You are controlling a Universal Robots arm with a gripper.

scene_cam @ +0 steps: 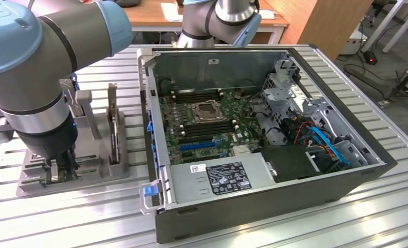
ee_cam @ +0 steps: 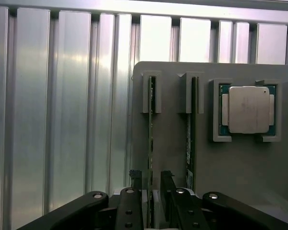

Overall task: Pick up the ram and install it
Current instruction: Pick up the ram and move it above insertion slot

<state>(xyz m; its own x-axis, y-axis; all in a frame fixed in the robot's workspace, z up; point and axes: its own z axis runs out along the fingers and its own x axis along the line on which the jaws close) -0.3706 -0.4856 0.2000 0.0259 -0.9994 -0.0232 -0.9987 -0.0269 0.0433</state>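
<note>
Hand: my hand (ee_cam: pixel 151 178) is spread, straddling the ram (ee_cam: pixel 151 136).
Ram: light, stiff, fragile; grip the flat faces mid-length.

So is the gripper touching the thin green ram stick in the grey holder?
Apart. The wrist view shows the open gripper straddling the thin green ram stick, a gap on each side.

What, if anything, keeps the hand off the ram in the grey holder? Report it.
Probably yes, nothing is in the way. The open hand has a finger on either side of the ram, which stands on edge in the grey holder. The second stick stands clear in the next slot.
</note>
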